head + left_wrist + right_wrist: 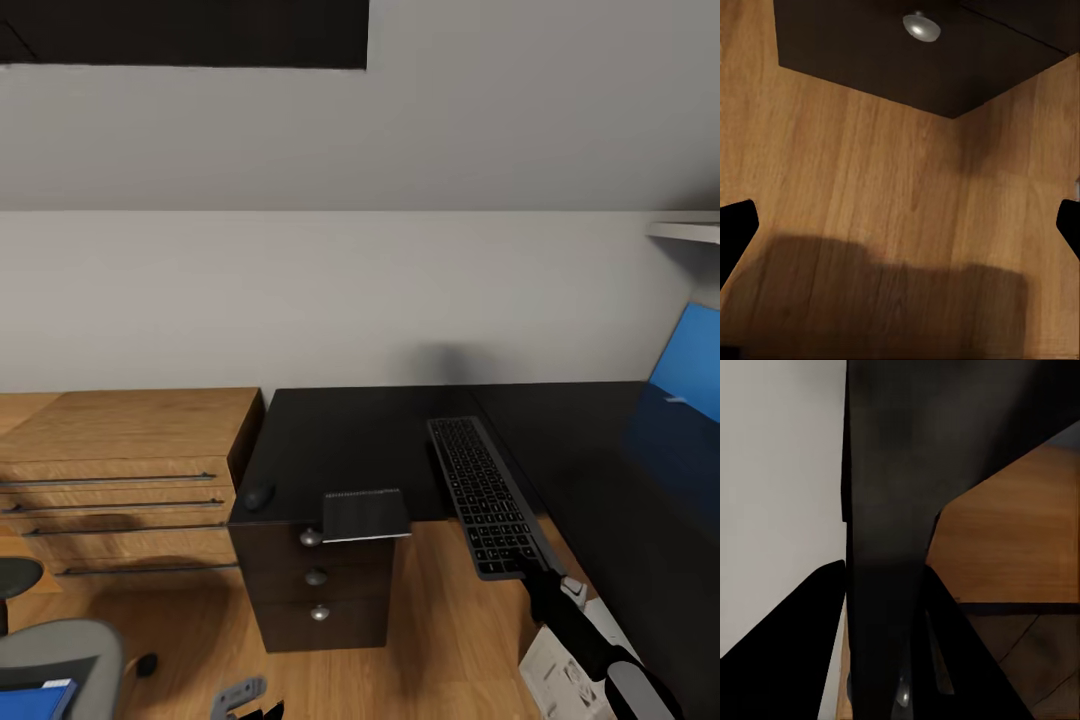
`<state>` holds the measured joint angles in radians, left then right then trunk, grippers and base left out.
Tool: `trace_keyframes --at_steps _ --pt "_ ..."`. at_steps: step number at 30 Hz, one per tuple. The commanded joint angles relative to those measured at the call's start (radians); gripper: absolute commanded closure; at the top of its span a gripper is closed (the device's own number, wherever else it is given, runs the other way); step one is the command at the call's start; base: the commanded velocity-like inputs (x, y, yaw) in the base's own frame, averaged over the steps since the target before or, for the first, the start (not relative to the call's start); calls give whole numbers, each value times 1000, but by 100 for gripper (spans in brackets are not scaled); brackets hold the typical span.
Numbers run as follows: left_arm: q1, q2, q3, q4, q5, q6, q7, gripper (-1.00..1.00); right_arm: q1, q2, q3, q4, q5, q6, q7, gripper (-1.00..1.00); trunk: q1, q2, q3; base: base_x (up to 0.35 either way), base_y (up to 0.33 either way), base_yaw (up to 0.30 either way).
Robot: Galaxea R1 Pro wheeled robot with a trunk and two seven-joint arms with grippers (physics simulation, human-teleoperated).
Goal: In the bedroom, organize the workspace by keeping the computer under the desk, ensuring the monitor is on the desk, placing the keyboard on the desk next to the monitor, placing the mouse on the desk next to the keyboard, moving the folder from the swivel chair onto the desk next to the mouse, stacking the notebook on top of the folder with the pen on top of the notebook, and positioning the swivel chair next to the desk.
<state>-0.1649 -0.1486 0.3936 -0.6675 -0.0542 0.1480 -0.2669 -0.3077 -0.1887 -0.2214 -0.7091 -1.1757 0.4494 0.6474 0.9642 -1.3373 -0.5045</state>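
Keyboard (488,496): held up in the air by the right tool, clear of the black worktop (350,440).
Handling: judged rigid, light, flat; best held across its near end.
Right tool (545,582): clamped on the keyboard's near end.
Left tool (900,217): fingers spread, holding nothing, over the wooden floor (870,187).
Notebook (366,514): overhangs the worktop corner.

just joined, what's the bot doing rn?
It's tidying a desk. The right hand is closed on the near end of the keyboard, which it holds up in the air, off the black top. The mouse sits near the left corner, and the notebook juts over the front edge by the drawers. The left hand is open over the wooden floor. The blue folder is on the chair.
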Motion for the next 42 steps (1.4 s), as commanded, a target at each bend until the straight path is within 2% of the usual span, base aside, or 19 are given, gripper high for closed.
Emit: trace_keyframes --at_steps 1,42 --pt "-1 -2 8 -2 -6 7 -9 -100 -1 0 -1 0 -5 8 0 100 -1 -1 -1 -303 0 0" --pt "-1 -2 8 0 -6 8 -10 -100 -1 -8 1 -30 -4 9 0 100 -1 -1 -1 -320 -1 0"
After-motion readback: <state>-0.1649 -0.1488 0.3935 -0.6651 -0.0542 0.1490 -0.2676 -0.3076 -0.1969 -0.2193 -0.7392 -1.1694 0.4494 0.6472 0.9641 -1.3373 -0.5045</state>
